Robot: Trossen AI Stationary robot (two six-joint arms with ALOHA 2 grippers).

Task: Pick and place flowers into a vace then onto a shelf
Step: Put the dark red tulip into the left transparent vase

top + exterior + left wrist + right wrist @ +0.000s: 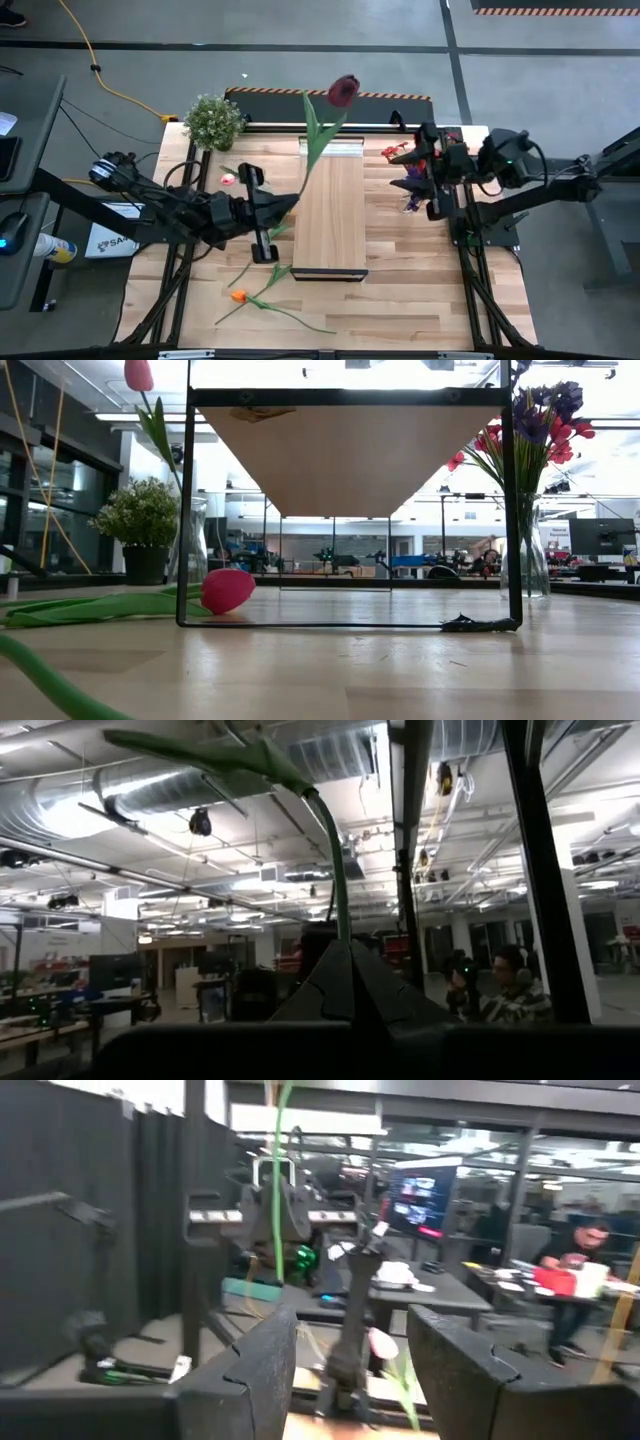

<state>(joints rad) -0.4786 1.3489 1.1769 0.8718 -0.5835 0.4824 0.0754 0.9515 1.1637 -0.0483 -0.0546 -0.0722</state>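
A: Which step am I on?

B: Picking. My left end effector [277,210] sits over the surface just left of the shelf [333,210], clamped on the stem of a maroon tulip [343,90]. The stem rises and leans over the shelf's far end, head well up. In the left wrist view the stem [338,880] runs straight up from between the closed fingers.

A: And the vase?

B: My right end effector [432,172] is at the right side, high above a vase already carrying a bunch [415,172] of red and purple flowers. Its jaws stand partly apart, clear of the vase.

A: Next move?

B: I'd judge: carry the tulip over the shelf to my right end effector, for it to take. An orange flower [238,296] and a pink one [227,590] lie on the surface, still to pick.
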